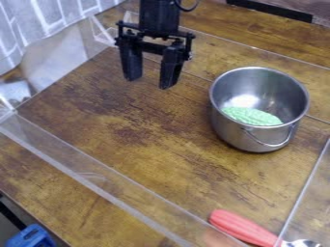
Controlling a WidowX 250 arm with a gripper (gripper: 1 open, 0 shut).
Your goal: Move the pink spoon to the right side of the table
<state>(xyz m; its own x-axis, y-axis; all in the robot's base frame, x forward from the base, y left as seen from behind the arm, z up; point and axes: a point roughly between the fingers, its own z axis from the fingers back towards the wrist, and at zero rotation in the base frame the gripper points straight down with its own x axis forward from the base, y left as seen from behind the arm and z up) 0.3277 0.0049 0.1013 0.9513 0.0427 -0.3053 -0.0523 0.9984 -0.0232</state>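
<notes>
apparently the gripper (152,79) hangs with jaws wide, gripping nothing; the pink spoon (245,230) lies at the table's (142,145) bottom-right corner.

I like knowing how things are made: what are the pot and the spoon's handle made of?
The pot looks like brushed metal, probably steel, given its soft grey sheen. The spoon's handle seems to be smooth pinkish-red plastic, perhaps silicone, judging by its even color.

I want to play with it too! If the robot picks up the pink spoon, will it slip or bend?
The pink spoon probably won't bend, since it lies straight and looks stiff. Its shiny, smooth handle might be a bit slippery. It could roll a little too, because the handle looks rounded.
</notes>
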